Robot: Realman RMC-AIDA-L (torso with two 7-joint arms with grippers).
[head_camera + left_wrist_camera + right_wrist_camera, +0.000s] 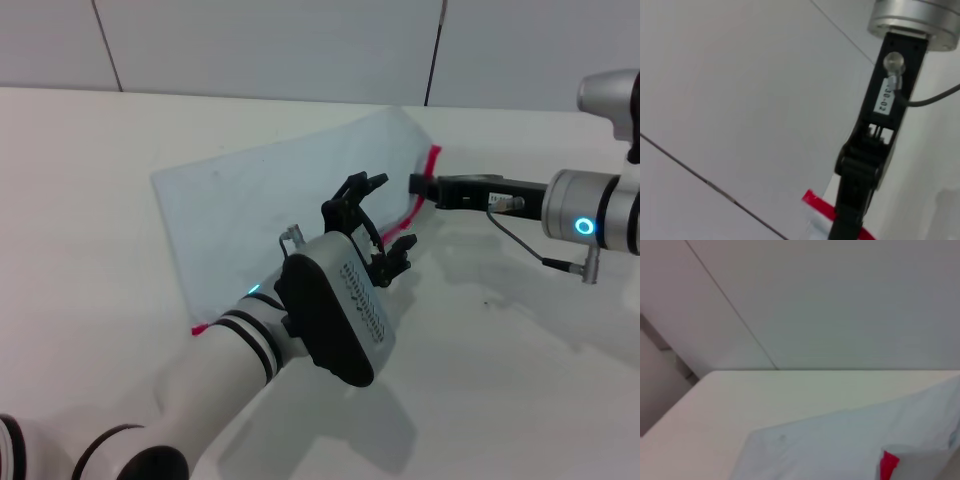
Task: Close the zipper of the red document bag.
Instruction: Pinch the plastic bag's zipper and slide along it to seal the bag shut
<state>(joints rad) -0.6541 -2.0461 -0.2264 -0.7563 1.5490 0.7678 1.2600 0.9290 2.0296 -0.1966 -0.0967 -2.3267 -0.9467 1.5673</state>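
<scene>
The red document bag [260, 215], a translucent pale pouch, lies on the white table with its far right corner lifted. Its zipper [413, 213] runs as a red strip along the near long edge, partly hidden behind my left arm. My left gripper [388, 215] hovers over the middle of that edge, open, with the strip passing between its fingertips. My right gripper [419, 185] is shut on the bag's zipper edge at the raised corner. It also shows in the left wrist view as the right gripper [852, 220], clamped over the zipper [816, 204]. The slider is not visible.
The white table [90, 180] stretches to a pale panelled wall [300, 45] behind. My left forearm [250, 340] crosses the near end of the bag. The right wrist view shows the bag [840, 440] and a red zipper end [888, 465].
</scene>
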